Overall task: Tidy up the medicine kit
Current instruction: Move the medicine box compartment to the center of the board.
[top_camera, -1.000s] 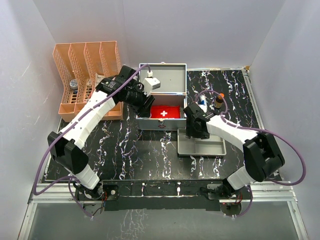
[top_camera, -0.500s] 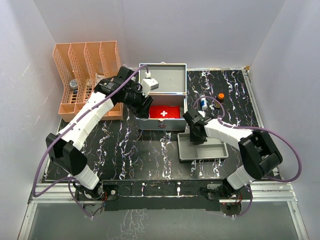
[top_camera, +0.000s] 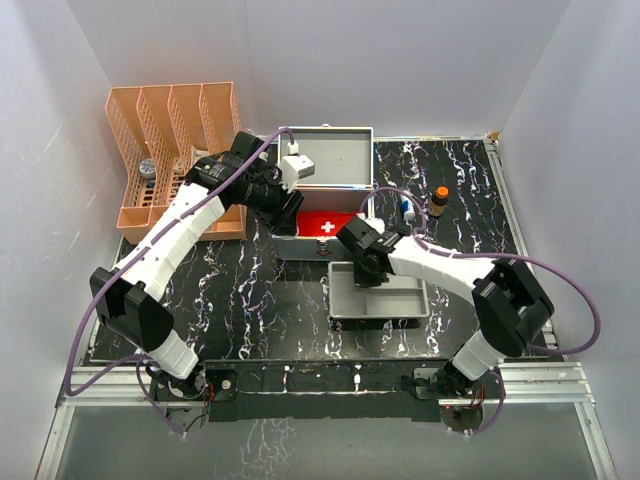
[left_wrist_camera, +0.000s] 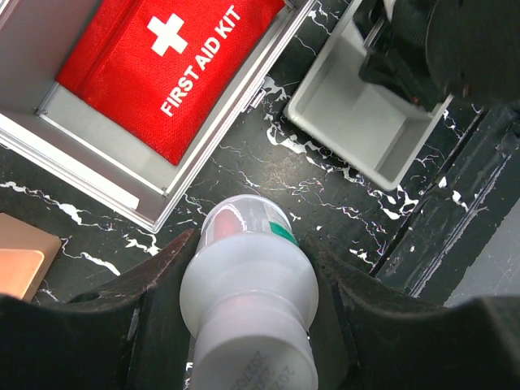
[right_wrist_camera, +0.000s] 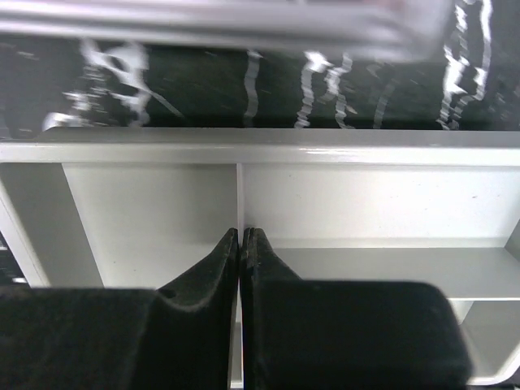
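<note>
Fingers on the left gripper [top_camera: 284,208] hover at the front-left corner of the medicine kit [top_camera: 338,165]: silver case, lid up, red pouch [top_camera: 330,224] inside, on the black marbled surface [top_camera: 260,300], white walls around. Right gripper [top_camera: 364,264] reaches into the grey tray [top_camera: 400,300] just before the kit. Left wrist: fingers [left_wrist_camera: 154,284] clamp a white bottle [left_wrist_camera: 248,284] above that surface. Right wrist: fingers [right_wrist_camera: 215,264] pinched narrow on the tray's divider.

The medicine kit [top_camera: 340,165] is a silver-grey rectangular metal case at the rear middle of the black marbled table [top_camera: 250,300]. It sits level, front wall facing the arms. Its hinged lid is open and stands up at the back. A flat red first-aid pouch [top_camera: 322,224] lies inside on its floor.
</note>
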Robot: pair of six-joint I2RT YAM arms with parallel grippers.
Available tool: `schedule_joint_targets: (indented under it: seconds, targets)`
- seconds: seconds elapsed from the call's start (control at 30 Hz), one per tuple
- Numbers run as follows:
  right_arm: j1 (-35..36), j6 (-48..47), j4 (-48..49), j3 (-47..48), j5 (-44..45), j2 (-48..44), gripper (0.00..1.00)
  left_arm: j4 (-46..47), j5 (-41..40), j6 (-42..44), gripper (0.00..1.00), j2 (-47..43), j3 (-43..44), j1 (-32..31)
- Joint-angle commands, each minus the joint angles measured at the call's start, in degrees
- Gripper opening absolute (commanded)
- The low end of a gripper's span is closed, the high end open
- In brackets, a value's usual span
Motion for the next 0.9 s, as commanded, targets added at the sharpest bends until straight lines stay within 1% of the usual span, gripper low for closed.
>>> schedule_joint_targets:
  seconds: [0.0,0.2,0.37,0.5,0.67,0.77,0.87]
  targets:
    - [3.9,4.0,-1.6,7.5,3.4,3.5,0.0,0.4,2.7,-0.2,0.0,-3.2,-0.2,0.8]
    - [7.6,5.7,-3.3,11.6,4.8,8.7,0.0,1.3,3.4,-1.1,0.0,-3.7,-1.2,1.4]
    - [8.2,7.0,-1.9,12.3,3.9,10.5,0.0,1.3,3.7,-1.6,0.0,-3.8,-1.2,1.9]
    - [8.6,6.9,-1.7,15.9,3.6,15.9,0.0,1.1,3.5,-1.6,0.0,-4.6,-2.0,2.1]
    - [8.8,6.9,-1.7,20.2,3.2,20.0,0.0,0.7,3.3,-1.0,0.0,-5.5,-3.1,2.4]
    - [8.9,7.0,-2.1,21.1,3.2,21.3,0.0,0.5,3.2,-0.4,0.0,-5.8,-2.9,2.7]
    - [8.8,7.3,-1.5,20.6,3.1,20.5,0.0,0.4,3.2,0.0,0.0,-5.8,-2.9,3.2]
